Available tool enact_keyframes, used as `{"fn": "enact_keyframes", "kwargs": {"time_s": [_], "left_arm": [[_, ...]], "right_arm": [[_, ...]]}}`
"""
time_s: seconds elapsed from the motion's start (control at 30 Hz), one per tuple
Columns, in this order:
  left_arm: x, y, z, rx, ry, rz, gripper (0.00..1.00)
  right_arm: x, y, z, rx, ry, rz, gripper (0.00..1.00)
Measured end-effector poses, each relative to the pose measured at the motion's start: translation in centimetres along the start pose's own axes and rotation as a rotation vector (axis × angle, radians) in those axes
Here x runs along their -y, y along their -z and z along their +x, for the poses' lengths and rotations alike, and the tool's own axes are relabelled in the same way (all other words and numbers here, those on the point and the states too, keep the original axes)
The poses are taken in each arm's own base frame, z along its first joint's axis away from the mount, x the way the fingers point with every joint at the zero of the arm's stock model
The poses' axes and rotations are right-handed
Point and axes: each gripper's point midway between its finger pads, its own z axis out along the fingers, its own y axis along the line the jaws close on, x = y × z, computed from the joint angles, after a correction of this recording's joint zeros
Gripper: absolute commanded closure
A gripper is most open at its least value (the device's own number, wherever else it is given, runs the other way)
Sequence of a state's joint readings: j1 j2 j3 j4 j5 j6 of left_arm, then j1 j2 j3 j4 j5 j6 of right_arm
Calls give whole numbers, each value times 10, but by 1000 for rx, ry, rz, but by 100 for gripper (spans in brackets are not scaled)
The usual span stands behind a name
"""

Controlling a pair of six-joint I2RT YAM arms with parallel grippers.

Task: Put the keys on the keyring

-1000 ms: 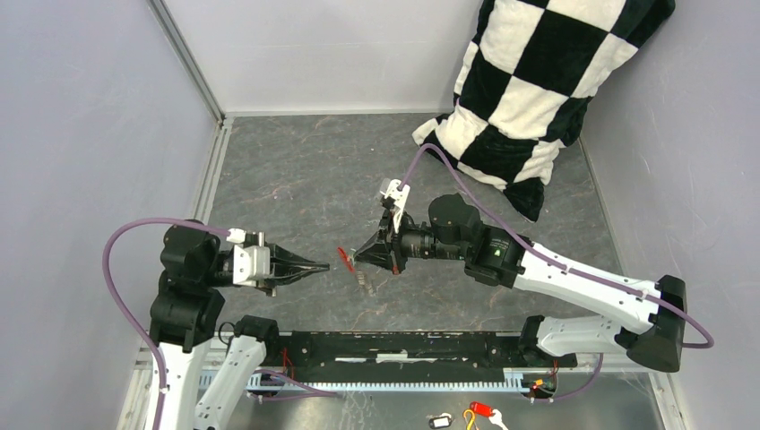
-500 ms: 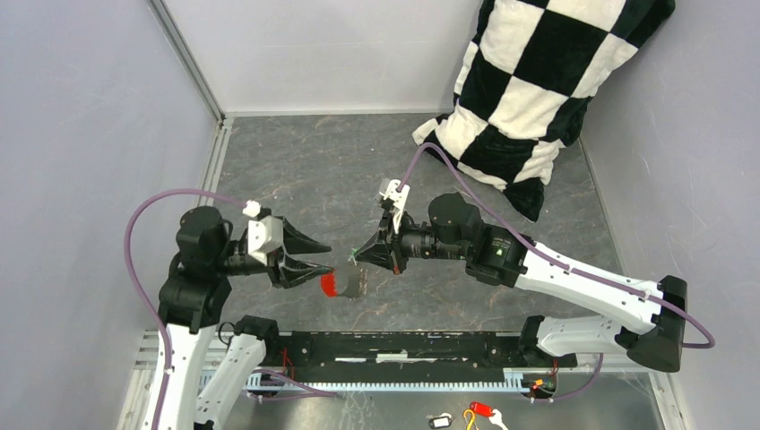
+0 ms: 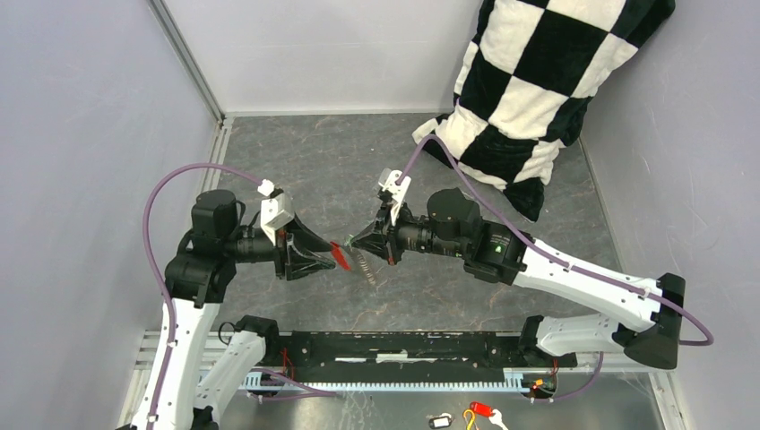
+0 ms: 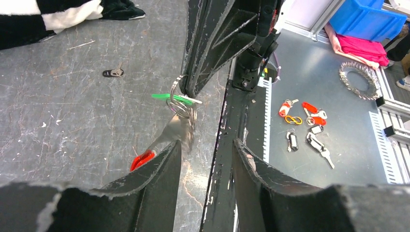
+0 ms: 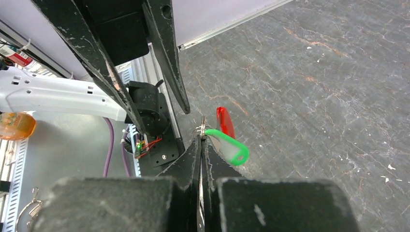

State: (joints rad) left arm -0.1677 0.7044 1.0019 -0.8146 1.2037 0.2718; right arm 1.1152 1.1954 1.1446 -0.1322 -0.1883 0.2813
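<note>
My right gripper [image 3: 355, 244] is shut on the keyring [image 4: 180, 107], a small set of silvery wire loops held above the floor. A short green key [image 5: 228, 148] sticks out from the ring beside the right fingertips. The long red key [image 4: 142, 160] hangs below the ring, blurred, just by the tips of my left gripper [image 4: 205, 150]. That gripper is open and holds nothing, a short way from the ring [image 3: 363, 265]. A small dark metal key [image 4: 113, 73] lies on the grey floor beyond.
A black-and-white checkered pillow [image 3: 538, 90] leans in the far right corner. A black rail [image 3: 403, 345] runs along the near edge. Spare keys and tags [image 4: 304, 121] lie on the metal shelf behind it, near a blue bin [image 4: 367, 19].
My left gripper opened near the red key, which still dangles from the ring. The left arm came down and turned, staying close. The right gripper stayed shut and shifted slightly.
</note>
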Motion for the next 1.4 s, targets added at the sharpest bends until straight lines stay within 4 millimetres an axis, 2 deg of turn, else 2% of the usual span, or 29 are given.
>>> {"fn": "enact_keyframes", "kwargs": {"time_s": [0.37, 0.53, 0.77, 1.23, 1.4], "left_arm": [[-17, -4, -3, -5, -6, -32, 50], [-18, -8, -3, -3, -3, -26, 50], [-16, -14, -3, -8, 16, 5, 61], [-16, -16, -1, -3, 16, -1, 97], [-15, -16, -2, -1, 10, -7, 98]], "right_arm": [[-3, -10, -1, 0, 16, 10, 99], [-6, -12, -4, 8, 25, 7, 100], [-10, -15, -1, 2, 29, 3, 100], [-11, -15, -4, 14, 37, 12, 100], [-10, -15, -4, 15, 38, 20, 100]]}}
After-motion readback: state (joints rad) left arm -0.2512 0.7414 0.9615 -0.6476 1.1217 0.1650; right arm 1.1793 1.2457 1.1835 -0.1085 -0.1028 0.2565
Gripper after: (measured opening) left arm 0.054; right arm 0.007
